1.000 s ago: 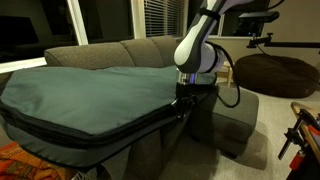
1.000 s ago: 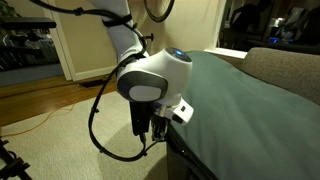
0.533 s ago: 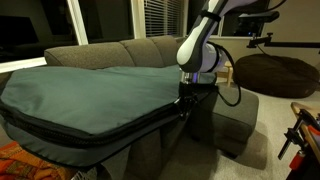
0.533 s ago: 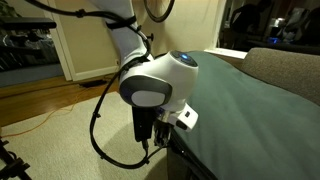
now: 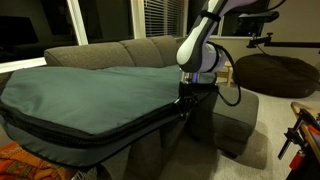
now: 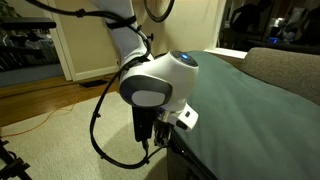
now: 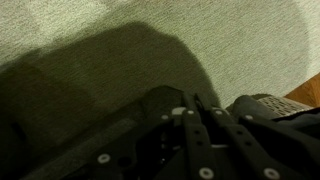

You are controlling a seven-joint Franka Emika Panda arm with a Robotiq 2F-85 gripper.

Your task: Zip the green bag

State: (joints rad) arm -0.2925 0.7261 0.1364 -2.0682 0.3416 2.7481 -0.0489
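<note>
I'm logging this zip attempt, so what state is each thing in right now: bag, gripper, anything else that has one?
green bag: lying flat across the grey sofa; zipped or not, cannot tell.
gripper: pointing down at the bag's edge; jaws nearly shut, pinching it.
brown beanbag: slumped, apart from the gripper.

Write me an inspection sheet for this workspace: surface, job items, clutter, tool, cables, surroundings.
Surface: grey sofa, mostly covered by the bag.
Job's things: green bag lying flat across the sofa; dark zipper band along its edge.
Clutter: orange patterned cloth by the bag.
Tool: tool at the bag's edge by the zipper band; nearly shut, pinching the bag's edge.
Cables: black cable looping from the arm beside the bag.
Surroundings: brown beanbag, wood floor.
</note>
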